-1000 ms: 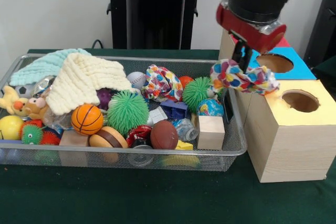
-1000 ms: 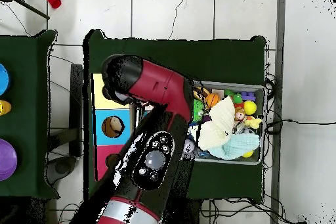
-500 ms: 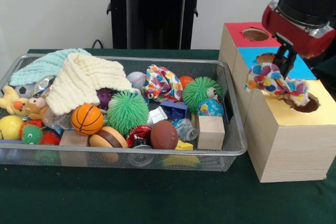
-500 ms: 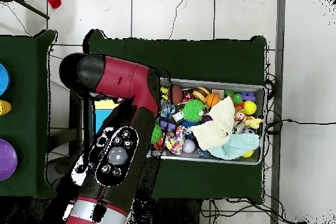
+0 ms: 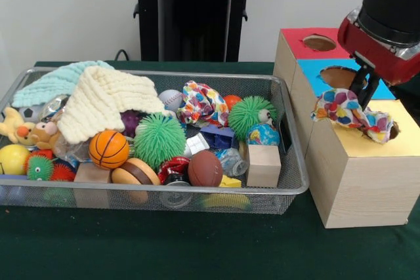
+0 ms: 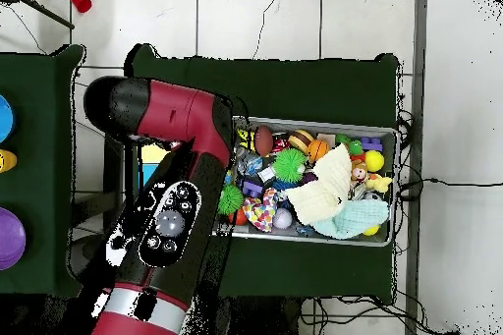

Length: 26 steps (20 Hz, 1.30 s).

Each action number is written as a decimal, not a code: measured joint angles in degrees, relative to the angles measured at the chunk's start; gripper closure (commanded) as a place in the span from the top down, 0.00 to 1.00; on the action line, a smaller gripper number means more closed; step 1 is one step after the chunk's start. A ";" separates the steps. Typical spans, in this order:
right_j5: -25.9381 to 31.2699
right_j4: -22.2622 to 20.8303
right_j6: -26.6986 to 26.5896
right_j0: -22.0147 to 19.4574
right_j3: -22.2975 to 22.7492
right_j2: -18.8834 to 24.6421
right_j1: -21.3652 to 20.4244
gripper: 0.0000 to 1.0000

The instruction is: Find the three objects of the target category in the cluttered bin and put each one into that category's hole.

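Your claw [image 5: 365,96] had carried the spotted cloth [image 5: 351,113] a little further over the gold-topped box [image 5: 367,175] since half a second earlier, and it was pinched shut on the cloth's top edge; the cloth now draped right over the gold hole with one end dipping in, so I judged release was the next step; a second spotted cloth [image 5: 203,103] lay in the wire bin [image 5: 289,191] beside the green spiky ball [image 5: 159,139], with the basketball [image 5: 108,149], wooden block [image 5: 264,164] and cream knitted cloth [image 5: 105,100]; the blue hole [image 5: 340,77] and red hole [image 5: 319,42] looked empty.
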 measured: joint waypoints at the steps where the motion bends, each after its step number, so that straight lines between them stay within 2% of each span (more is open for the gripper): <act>1: 0.00 0.18 0.08 0.00 0.00 0.00 0.15 0.00; 14: 0.00 6.76 4.23 0.13 0.00 2.04 2.17 0.00; 26: -0.02 9.69 6.59 0.12 0.07 4.34 4.50 0.00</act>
